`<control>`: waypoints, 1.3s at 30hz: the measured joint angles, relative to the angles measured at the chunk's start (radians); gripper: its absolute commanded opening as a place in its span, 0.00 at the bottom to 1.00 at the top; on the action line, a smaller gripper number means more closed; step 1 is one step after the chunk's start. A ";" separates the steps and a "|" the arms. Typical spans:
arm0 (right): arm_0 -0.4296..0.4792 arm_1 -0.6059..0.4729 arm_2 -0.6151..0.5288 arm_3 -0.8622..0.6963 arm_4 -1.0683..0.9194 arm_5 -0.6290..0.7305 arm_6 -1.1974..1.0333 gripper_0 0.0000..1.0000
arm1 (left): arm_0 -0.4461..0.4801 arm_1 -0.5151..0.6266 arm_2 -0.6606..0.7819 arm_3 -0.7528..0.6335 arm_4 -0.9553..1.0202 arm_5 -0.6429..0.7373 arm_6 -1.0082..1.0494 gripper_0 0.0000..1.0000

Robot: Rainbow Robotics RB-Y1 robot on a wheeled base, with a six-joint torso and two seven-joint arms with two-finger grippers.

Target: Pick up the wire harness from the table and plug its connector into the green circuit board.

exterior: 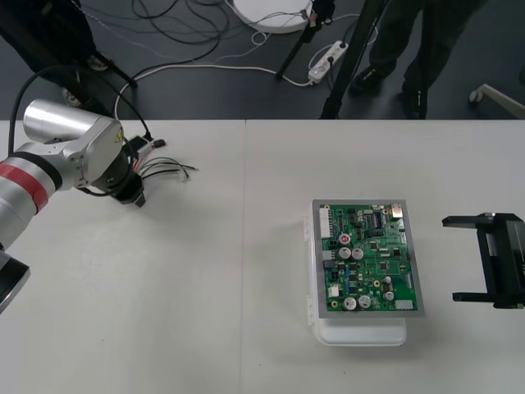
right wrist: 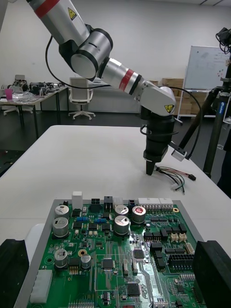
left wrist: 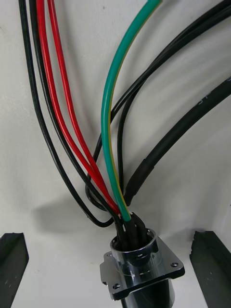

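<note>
The only marking I can make out is a yellow warning-triangle sticker (right wrist: 168,109) on the left arm's wrist link, with another higher up the same arm. The print on the board (exterior: 369,258) and the faint lettering on one black sleeve of the harness (exterior: 168,168) are too small for me to read.

My left arm comes in from the left edge of the front view, bent at the elbow with its wrist turned straight down. The left gripper (exterior: 134,195) stands tip-down at the table, right at the harness. Its fingers (left wrist: 12,262) are spread wide, and the metal socket (left wrist: 142,267) lies between them with a gap on either side, gripped by neither. The red, black and green wires fan away from the socket across the table.

The harness is well apart from the board, which sits on its white base (exterior: 361,332) towards the right. The right gripper (exterior: 451,258) waits at the right edge beside the board, fingers spread and holding nothing.
</note>
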 measured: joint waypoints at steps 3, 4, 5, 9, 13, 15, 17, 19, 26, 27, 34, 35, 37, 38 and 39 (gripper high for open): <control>-0.002 0.000 0.000 0.002 0.000 0.000 -0.001 1.00 | 0.000 0.000 0.000 0.000 0.000 0.002 0.000 0.00; -0.002 0.000 0.000 0.002 0.000 0.000 -0.004 1.00 | 0.000 0.000 0.000 0.000 0.000 0.002 0.000 0.00; -0.003 0.000 0.000 0.003 0.000 0.000 -0.010 1.00 | 0.000 0.000 0.000 0.000 0.000 0.003 0.000 0.00; -0.005 0.002 0.000 0.006 0.000 0.000 -0.047 1.00 | 0.000 0.000 0.000 0.000 0.000 0.006 0.000 0.00; -0.006 0.006 0.000 0.008 0.000 0.000 -0.050 1.00 | 0.000 0.000 0.000 0.000 0.000 0.007 0.000 0.00; -0.006 0.007 0.001 0.010 0.000 0.000 -0.050 1.00 | 0.000 0.000 0.000 0.000 0.000 0.007 0.000 0.00; -0.006 0.008 0.001 0.011 0.000 0.000 -0.050 1.00 | 0.000 0.000 0.000 0.000 0.000 0.007 0.000 0.00; -0.006 0.008 0.001 0.011 0.000 0.000 -0.050 1.00 | 0.000 0.000 0.000 0.000 0.000 0.007 0.000 0.00; -0.006 0.008 0.001 0.012 0.000 0.000 -0.050 1.00 | 0.000 0.000 0.000 0.000 0.006 0.007 0.000 0.00; -0.006 0.008 0.001 0.012 0.000 0.000 -0.050 1.00 | 0.000 0.000 0.000 0.000 0.008 0.007 0.000 0.00; -0.006 0.008 0.001 0.012 0.000 0.000 -0.050 1.00 | 0.000 0.000 0.055 0.001 0.021 0.008 -0.002 0.00; -0.006 0.008 0.001 0.012 0.000 0.000 -0.050 1.00 | 0.000 -0.001 0.072 0.001 0.022 0.008 -0.003 0.00; -0.006 0.008 0.001 0.012 0.000 0.000 -0.050 1.00 | 0.000 -0.001 0.105 0.001 0.024 0.008 -0.010 0.00; -0.006 0.008 0.001 0.012 0.000 0.000 -0.050 1.00 | 0.000 -0.001 0.120 0.001 0.026 0.008 -0.017 0.00; -0.006 0.008 0.001 0.012 0.000 0.000 -0.050 1.00 | 0.000 -0.001 0.134 0.001 0.029 0.008 -0.026 0.00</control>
